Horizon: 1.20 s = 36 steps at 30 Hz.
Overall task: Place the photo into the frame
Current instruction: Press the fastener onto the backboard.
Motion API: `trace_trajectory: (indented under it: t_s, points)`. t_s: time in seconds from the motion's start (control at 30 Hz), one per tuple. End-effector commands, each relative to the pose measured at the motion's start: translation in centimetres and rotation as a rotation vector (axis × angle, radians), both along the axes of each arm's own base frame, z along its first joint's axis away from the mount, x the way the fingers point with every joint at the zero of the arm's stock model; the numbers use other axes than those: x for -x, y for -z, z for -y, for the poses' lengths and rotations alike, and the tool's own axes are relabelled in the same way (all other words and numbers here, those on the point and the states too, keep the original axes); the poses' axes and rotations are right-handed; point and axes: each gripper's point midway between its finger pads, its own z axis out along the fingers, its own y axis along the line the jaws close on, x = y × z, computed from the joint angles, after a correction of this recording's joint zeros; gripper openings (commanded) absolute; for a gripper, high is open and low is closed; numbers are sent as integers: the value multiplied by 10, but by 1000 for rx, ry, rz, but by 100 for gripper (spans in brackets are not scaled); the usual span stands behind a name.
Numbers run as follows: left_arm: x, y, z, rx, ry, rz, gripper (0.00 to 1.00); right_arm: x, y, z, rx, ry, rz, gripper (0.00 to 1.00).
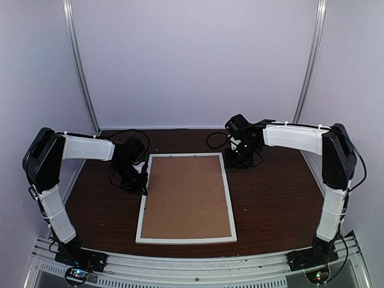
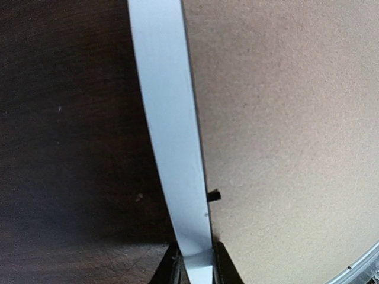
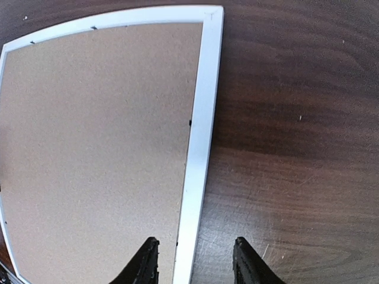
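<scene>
the frame (image 1: 186, 239) lies flat in the middle of the dark wooden surface (image 1: 270, 204), its long sides running away from the arm bases. a plain brown backing board (image 1: 187, 197) fills its opening, and only that brown face shows inside the white rails.

the left arm (image 1: 87, 147) rises from its base and folds at the elbow beyond the frame's left side. its forearm reaches level toward that side, with the wrist bent down. the left gripper (image 1: 143, 185) sits at the frame's left rail, in its far half. in the left wrist view its two fingers (image 2: 224, 263) stand one on each side of the white rail, pressed against it with no gap, so the gripper pinches the rail. a small black tab (image 2: 214, 194) juts from the rail's inner edge onto the board, just ahead of the fingers.

the right arm (image 1: 294, 137) stands tall beyond the frame's right side, elbow high. its forearm stretches level toward the frame's far right corner, with the wrist tipped down. the right gripper (image 1: 238, 159) hangs just beside that corner. in the right wrist view its spread fingers (image 3: 145, 263) straddle the line of the frame's right rail, with board showing on one side and bare surface on the other. they grip nothing. whether the tips touch anything, i cannot tell.
</scene>
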Motion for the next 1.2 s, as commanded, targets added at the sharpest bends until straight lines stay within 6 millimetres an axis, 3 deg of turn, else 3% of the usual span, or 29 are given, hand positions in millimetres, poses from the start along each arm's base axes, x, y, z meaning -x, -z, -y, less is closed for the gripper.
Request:
trace_trajectory:
  t_s: [0.0,0.47,0.63,1.17]
  points:
    - [8,1,15,37,59,13,0,-10,7,17,146,-5,-7,43]
    - [23,-2,24,51,68,12,0,-49,43,11,216,-9,-21,40]
    - [24,-2,26,51,65,11,0,-49,52,18,238,4,-45,39]
    - [27,0,25,41,65,8,0,-53,21,24,146,54,4,38]
